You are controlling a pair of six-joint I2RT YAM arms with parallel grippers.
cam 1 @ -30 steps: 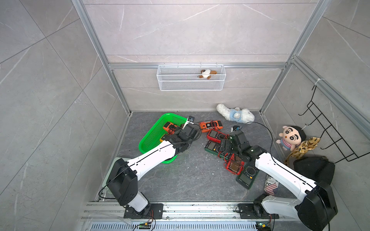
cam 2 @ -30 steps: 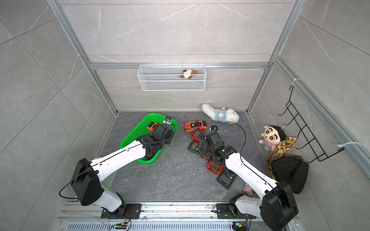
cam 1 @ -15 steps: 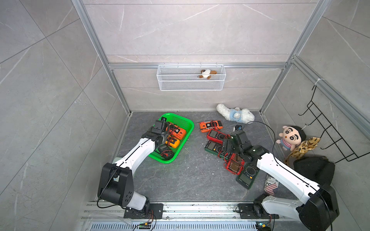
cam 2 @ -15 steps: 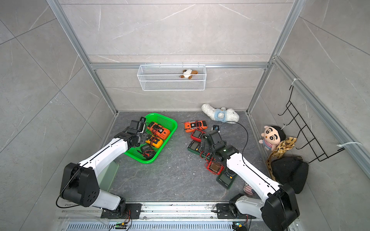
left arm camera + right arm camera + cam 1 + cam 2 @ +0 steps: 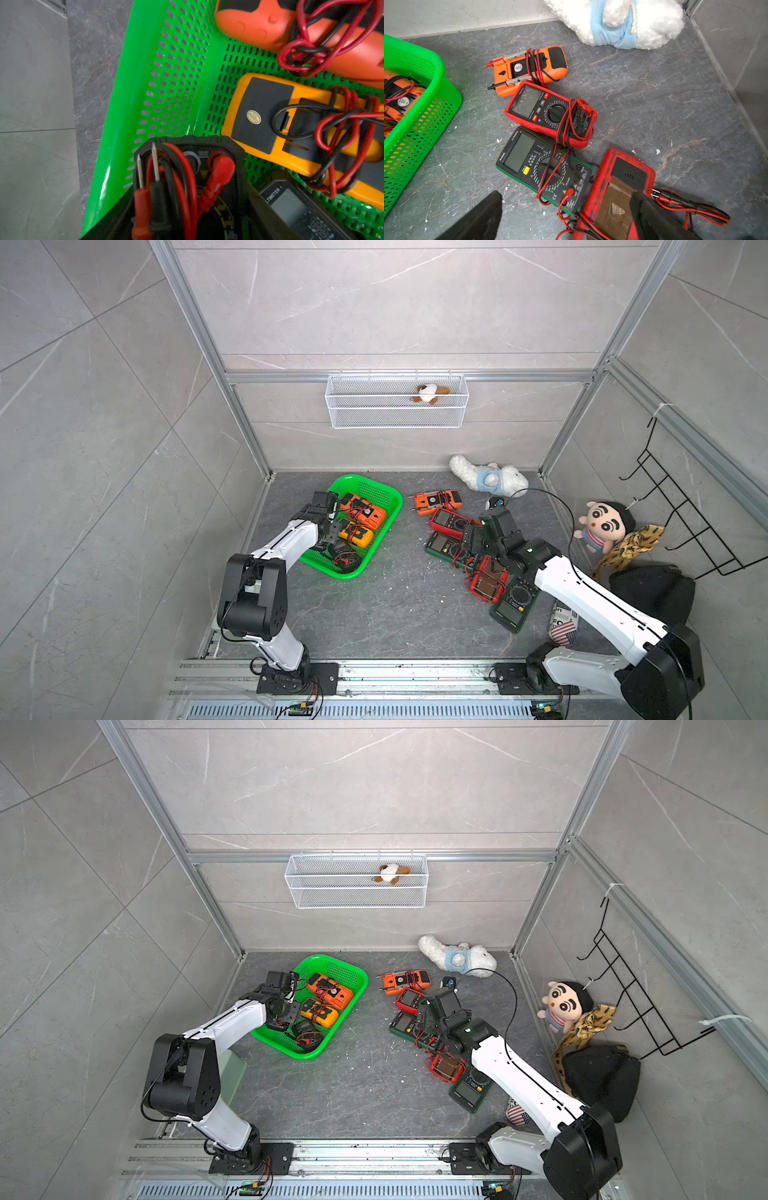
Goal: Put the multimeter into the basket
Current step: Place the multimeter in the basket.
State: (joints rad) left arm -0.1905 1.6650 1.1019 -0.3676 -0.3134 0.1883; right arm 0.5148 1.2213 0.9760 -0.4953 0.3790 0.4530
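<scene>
On my screens the left gripper [image 5: 331,537] hung over the left side of the green basket [image 5: 374,492], which sat on the floor left of centre, toward the far wall. Through the left wrist camera I saw its dark fingers [image 5: 116,216] pinched part-way in on a black multimeter [image 5: 187,182]. Red and black leads were bundled over the meter's face. That meter was inside the basket's outline, tight against the perforated left wall. Whether it rested on the bottom or hung just above it, I could not tell. Beside it lay a dark meter [image 5: 291,209], screen up. Farther back came a yellow meter [image 5: 355,533] and an orange-red meter [image 5: 363,512], both face down and wrapped in leads. All three were in the basket.

The right gripper [image 5: 565,197] hovered with its jaws spread wide, holding nothing, above the cluster of meters on the floor right of the basket. Under it lay a dark green meter [image 5: 542,166], and one finger [image 5: 652,214] covered part of a taped red meter [image 5: 616,187]. Farther off, a red meter [image 5: 548,114] touched an orange meter [image 5: 529,68] lying face down. A second green meter [image 5: 515,601] lay nearest me, partly under the right arm. A white plush toy [image 5: 488,479] lay by the far wall.
</scene>
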